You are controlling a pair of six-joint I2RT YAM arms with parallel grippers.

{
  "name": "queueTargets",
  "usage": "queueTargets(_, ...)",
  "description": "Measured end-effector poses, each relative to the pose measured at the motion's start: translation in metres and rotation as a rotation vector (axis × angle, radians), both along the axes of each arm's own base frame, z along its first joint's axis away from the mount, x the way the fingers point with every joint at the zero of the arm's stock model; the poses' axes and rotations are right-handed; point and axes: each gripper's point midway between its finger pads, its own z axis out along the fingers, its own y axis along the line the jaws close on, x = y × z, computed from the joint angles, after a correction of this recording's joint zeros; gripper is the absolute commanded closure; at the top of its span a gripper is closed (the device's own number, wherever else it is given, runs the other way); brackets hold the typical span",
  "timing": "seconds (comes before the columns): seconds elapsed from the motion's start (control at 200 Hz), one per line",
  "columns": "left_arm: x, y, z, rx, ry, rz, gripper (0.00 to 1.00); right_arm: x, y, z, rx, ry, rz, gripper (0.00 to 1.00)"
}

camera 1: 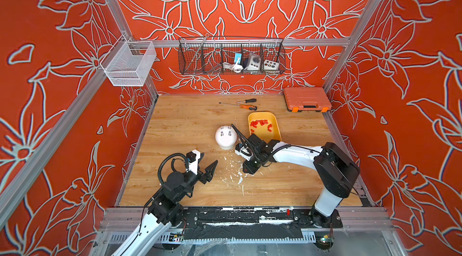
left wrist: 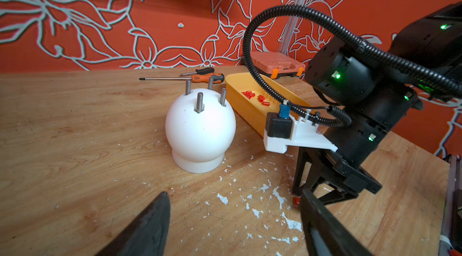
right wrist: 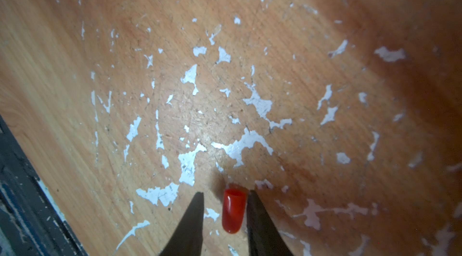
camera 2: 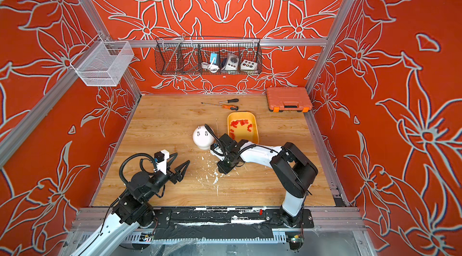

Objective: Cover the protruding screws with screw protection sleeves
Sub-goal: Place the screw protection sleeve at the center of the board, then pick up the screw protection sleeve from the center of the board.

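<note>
Our right hand (right wrist: 225, 192) stands narrowly parted; a sleeve (right wrist: 233, 211) lies lengthwise between its fingers (right wrist: 260, 217), touching one, rounded end wristward. Screws (camera 1: 229, 133) at its eleven o'clock point up. Left hand (camera 1: 209, 158) wide.

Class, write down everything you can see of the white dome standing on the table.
The white dome is a smooth, matte, plastic-looking ball on a short flared collar, standing upright on the wooden table. Four grey threaded screws stick up from holes in its top, all bare. The yellow tray lies beside it, apart; only the table touches it.
</note>
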Motion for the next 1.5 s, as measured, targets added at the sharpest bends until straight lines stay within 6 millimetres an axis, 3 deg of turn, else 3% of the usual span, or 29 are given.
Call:
queueTargets(0.165, 0.001, 0.001, 0.000, 0.003, -0.002, 0.006, 0.21, 0.000, 0.002, 0.011, 0.024, -0.011, 0.000, 0.55)
queueTargets(0.325, 0.001, 0.001, -0.001, 0.005, 0.002, 0.006, 0.21, 0.006, 0.006, 0.051, 0.130, -0.099, -0.020, 0.51)
queueTargets(0.405, 0.001, 0.001, -0.001, 0.005, 0.002, 0.006, 0.21, 0.005, 0.001, 0.061, 0.177, -0.139, -0.031, 0.53)
queueTargets(0.661, 0.001, 0.001, -0.001, 0.005, 0.002, 0.006, 0.21, -0.016, -0.024, 0.022, 0.162, -0.120, -0.044, 0.59)
queueTargets(1.076, 0.001, 0.001, -0.001, 0.006, 0.001, 0.006, 0.21, -0.009, -0.021, -0.004, 0.127, -0.118, -0.042, 0.72)
queueTargets(1.381, 0.001, 0.001, -0.001, 0.009, 0.000, 0.006, 0.21, -0.004, -0.013, -0.005, 0.128, -0.149, -0.031, 0.79)
queueTargets(1.501, 0.001, 0.001, -0.001, 0.008, 0.000, 0.006, 0.21, -0.005, -0.011, -0.005, 0.127, -0.157, -0.020, 0.74)
